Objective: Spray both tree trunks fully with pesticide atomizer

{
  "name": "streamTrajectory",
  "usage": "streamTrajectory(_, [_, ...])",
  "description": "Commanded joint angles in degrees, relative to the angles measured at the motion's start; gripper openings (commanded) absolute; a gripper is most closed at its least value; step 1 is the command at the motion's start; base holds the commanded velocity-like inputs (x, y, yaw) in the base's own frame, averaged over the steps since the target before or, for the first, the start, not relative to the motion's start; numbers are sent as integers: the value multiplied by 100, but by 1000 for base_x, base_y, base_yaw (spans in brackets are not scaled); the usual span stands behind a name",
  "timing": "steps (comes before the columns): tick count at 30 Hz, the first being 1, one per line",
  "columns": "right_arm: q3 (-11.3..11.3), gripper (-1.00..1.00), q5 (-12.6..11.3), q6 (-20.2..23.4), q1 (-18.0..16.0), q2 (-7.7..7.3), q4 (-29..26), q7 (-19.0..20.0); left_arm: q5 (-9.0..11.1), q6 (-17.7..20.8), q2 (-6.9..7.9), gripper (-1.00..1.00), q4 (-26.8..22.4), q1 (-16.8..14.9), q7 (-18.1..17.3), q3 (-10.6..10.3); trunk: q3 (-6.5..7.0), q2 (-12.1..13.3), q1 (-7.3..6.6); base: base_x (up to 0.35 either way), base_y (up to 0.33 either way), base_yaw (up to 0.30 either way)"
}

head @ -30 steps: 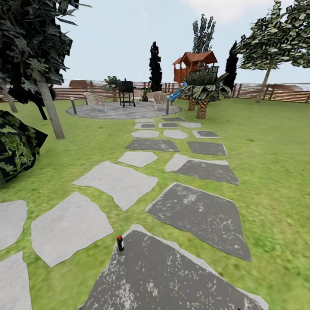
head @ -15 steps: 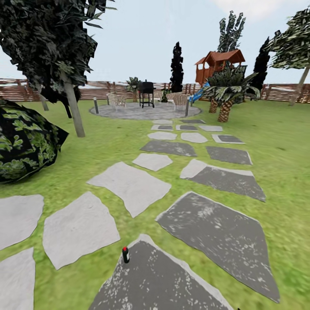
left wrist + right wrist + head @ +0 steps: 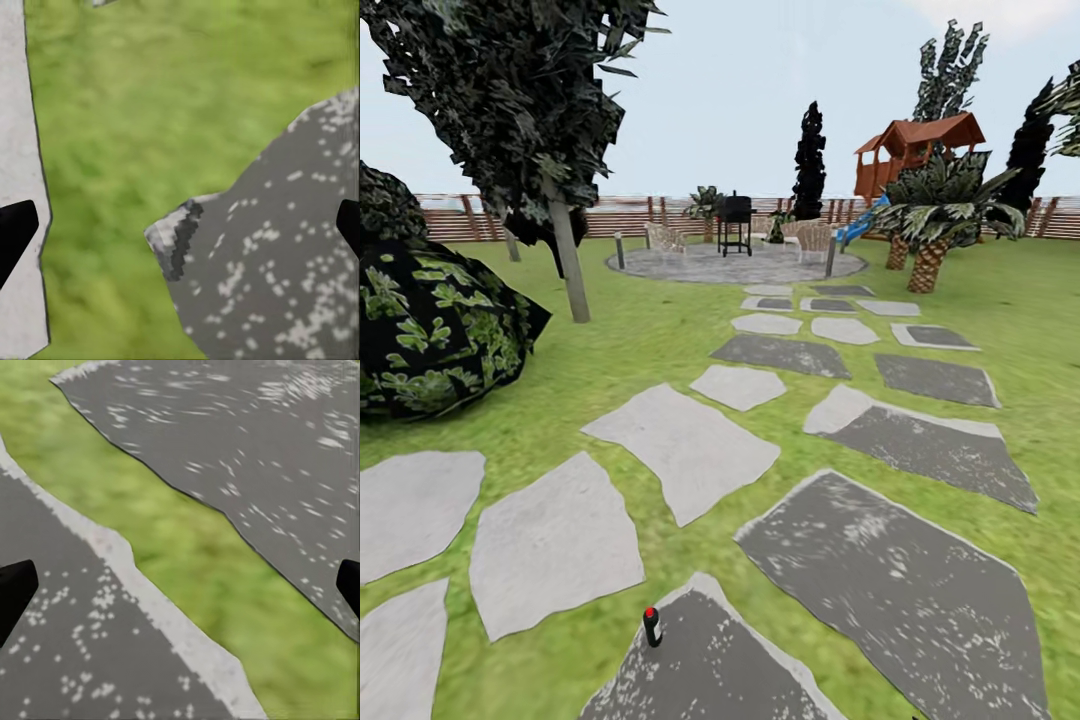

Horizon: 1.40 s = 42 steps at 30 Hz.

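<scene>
Green grass (image 3: 660, 350) is spreading across the garden in the head view, broken by a path of pale and dark grey stepping stones (image 3: 685, 450) running toward a round paved patio (image 3: 735, 265). Low in that view, the pesticide atomizer (image 3: 651, 627) is standing upright, a small dark bottle with a red cap, right at the grassy edge of the nearest dark stone (image 3: 710, 665). A tree (image 3: 567, 262) with a pale, slightly leaning trunk and dark foliage is rising at the left, beside a dark leafy bush (image 3: 430, 340). On the patio a black grill (image 3: 735, 220) is standing between light chairs (image 3: 665, 240). A fan-leaved palm (image 3: 930, 215) is growing at the right, in front of a red-brown playhouse (image 3: 910, 155), and a brown slatted fence (image 3: 460, 215) is closing the lawn behind.

The left gripper (image 3: 180, 221) is hanging over grass and the corner of a speckled dark stone (image 3: 277, 255), its black fingertips (image 3: 15, 229) sitting wide apart at the frame's edges with nothing between them. The right gripper (image 3: 180, 581) is hanging over a grass strip between two dark stones (image 3: 247, 442), its fingertips (image 3: 15, 585) likewise spread wide and holding nothing.
</scene>
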Motion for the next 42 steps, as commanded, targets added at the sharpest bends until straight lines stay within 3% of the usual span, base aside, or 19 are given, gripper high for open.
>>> streamTrajectory(1, [-2,100,1,-17,-3,-1,10,6,57,-24,1,100,6,-3,-5,-7,-5,-2,2,277,-166,15])
streamTrajectory(8, [33,100,7,-65,226,131,238,30,118,-204,2,100,233,228,34,77,-5,-2,2,0,0,0])
streamTrajectory(16, [10,100,-2,-2,46,182,495,14,126,-258,-44,100,320,489,21,89,-5,-2,2,172,-42,0])
streamTrajectory(23, [-8,100,-9,-7,41,184,518,-4,99,-222,-121,100,94,475,9,67,-5,-2,2,301,-164,0])
streamTrajectory(31, [-8,100,-4,14,17,175,259,0,-171,-76,-233,100,-165,213,5,-205,-5,-2,2,305,-173,0])
streamTrajectory(32, [-8,100,-2,25,16,175,-1509,1,-396,47,-237,100,-1201,-733,6,-615,-5,-2,2,305,-173,0])
streamTrajectory(38, [-8,100,1,553,-156,175,-2346,-3,-407,292,-239,100,-1255,-1022,12,-681,-5,-2,2,179,-91,0])
streamTrajectory(42, [-8,100,1,1214,-580,173,-2525,-11,-405,296,-237,100,-1295,-1072,13,-688,-5,-2,2,25,-12,0])
